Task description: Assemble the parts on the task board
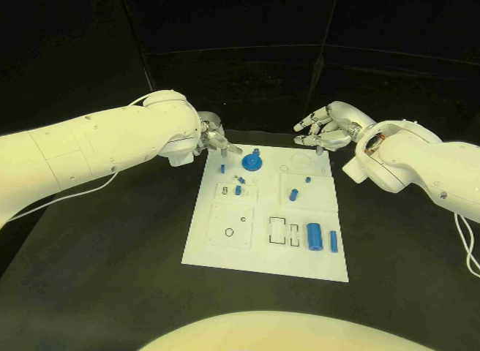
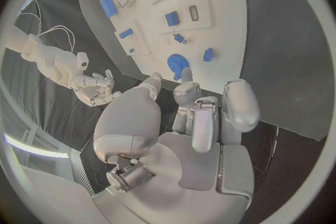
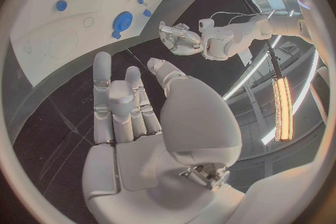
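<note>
Past the task board's (image 1: 263, 252) far edge, both hands' (image 1: 211, 137) (image 1: 326, 126) fingers hover, the left's closed, the right's partly open.

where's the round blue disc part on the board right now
In the head view the round blue disc sits at the far end of the task board, left of centre, just beyond the left hand, with smaller blue parts nearby.

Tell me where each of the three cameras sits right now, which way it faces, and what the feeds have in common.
Head view: on the robot's head, looking down at the task board; both arms, left hand and right hand show.
Left wrist view: behind the left hand, facing the board's far end; the right hand shows beyond.
Right wrist view: behind the right hand, facing the same end; the left hand shows.
Shared: the round blue part.
</note>
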You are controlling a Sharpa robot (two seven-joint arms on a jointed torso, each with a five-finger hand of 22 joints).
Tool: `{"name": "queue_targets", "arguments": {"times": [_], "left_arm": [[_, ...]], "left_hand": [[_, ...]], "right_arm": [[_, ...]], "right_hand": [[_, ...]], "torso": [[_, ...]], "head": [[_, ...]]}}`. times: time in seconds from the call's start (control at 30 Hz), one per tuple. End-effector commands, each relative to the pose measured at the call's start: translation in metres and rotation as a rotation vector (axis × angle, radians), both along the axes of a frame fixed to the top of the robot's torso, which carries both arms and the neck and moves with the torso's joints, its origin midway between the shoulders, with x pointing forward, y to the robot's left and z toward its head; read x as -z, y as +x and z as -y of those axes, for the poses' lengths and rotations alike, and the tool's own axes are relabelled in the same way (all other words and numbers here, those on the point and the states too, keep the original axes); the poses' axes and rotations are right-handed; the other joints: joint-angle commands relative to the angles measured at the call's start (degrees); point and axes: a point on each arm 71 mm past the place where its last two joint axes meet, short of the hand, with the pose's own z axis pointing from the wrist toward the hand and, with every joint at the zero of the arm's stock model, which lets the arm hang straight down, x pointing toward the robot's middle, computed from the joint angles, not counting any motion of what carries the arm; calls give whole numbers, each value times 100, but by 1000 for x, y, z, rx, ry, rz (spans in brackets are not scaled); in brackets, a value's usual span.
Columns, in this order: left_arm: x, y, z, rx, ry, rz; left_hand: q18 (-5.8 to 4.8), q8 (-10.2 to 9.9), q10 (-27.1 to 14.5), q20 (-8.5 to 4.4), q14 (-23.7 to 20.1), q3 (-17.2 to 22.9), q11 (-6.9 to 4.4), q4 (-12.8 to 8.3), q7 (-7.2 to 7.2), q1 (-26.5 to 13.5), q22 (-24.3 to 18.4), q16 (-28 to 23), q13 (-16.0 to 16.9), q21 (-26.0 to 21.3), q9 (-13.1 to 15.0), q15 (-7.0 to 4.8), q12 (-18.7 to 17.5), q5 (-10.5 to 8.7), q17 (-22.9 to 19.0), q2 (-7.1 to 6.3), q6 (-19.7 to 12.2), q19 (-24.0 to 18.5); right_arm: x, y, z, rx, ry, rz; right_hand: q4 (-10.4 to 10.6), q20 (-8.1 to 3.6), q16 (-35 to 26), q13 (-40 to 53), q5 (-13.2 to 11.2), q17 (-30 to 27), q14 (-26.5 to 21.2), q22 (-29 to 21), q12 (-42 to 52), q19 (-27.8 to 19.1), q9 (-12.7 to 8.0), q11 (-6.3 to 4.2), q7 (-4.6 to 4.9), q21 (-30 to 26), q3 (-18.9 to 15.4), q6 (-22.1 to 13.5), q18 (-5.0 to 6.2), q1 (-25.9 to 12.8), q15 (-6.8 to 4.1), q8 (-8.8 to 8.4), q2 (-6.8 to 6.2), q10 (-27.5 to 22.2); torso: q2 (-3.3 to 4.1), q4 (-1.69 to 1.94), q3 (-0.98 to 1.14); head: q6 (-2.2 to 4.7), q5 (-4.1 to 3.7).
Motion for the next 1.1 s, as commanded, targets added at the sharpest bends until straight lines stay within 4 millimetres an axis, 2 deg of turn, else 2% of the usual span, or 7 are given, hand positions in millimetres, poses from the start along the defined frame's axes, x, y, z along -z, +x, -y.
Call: {"name": "queue_targets", "arguments": {"times": [0.03, 0.17, 0.27, 0.37, 0.5, 1.1], "left_arm": [[0, 8, -3, 6, 8, -7], [3, 17, -5, 1, 20, -26], [6, 23, -7, -7, 30, -40], [10, 28, -10, -18, 43, -56], [17, 33, -14, -32, 63, -82], [39, 35, -11, -13, 99, -164]], "left_hand": [[49, -26, -21, 27, 545, -37, 32, 1, 20, 45, -3, -16, 8, -29, -25, 55, 4, 2, 1258, -4, 1, -12], [55, -83, -33, 50, 546, -220, 41, 49, 30, 158, -1, -13, 2, -38, -122, 66, 14, 1, 1263, 39, 53, -9], [57, -101, -41, 55, 545, -286, 44, 69, 32, 189, -4, -15, -6, -44, -152, 68, 11, 1, 1258, 50, 67, -11], [57, -103, -43, 56, 545, -296, 44, 72, 33, 194, -5, -16, -7, -45, -157, 69, 11, 1, 1258, 52, 70, -11], [64, -127, -69, 61, 541, -368, 49, 95, 38, 230, -30, -24, -45, -68, -193, 72, -15, 1, 1241, 74, 76, -24], [73, -163, -111, 70, 535, -501, 57, 105, 45, 355, -67, -36, -93, -106, -260, 80, -47, 1, 1219, 131, 101, -47]], "right_arm": [[-1, 0, -1, -6, 5, 3], [-1, 0, -2, -6, 5, 3], [-1, 0, -3, -7, 5, 3], [-1, 0, -3, -9, 6, 2], [-1, 1, -4, -11, 6, 3], [-1, 1, -6, -16, 5, 0]], "right_hand": [[33, 18, -15, -7, 34, 9, -22, -8, 21, 3, 6, -14, -17, -35, -6, -43, 77, -55, -1, 29, 4, -35], [35, 18, -11, -7, 36, 17, -20, -8, 22, 4, 6, -15, -17, -36, -4, -44, 77, -50, -2, 30, 10, -35], [35, 18, -11, -7, 36, 17, -20, -8, 22, 4, 6, -15, -17, -36, -4, -44, 77, -50, -2, 30, 10, -35], [35, 17, -12, -8, 38, 15, -20, -9, 23, 5, 6, -16, -18, -36, -2, -44, 77, -46, -3, 31, 14, -36], [37, 17, -13, -8, 40, 14, -20, -9, 24, 5, 6, -16, -18, -37, 0, -45, 77, -42, -3, 31, 19, -36], [40, 17, -17, -10, 45, 11, -20, -11, 25, 7, 6, -17, -18, -39, 6, -47, 78, -29, -4, 33, 33, -39]], "torso": [[4, -16, -9], [13, -20, -10], [12, -12, -17], [5, -5, -9], [5, -9, -13], [6, -8, -4]], "head": [[13, 17], [24, 44], [23, 30], [2, 40], [10, 57], [-3, 72]]}}
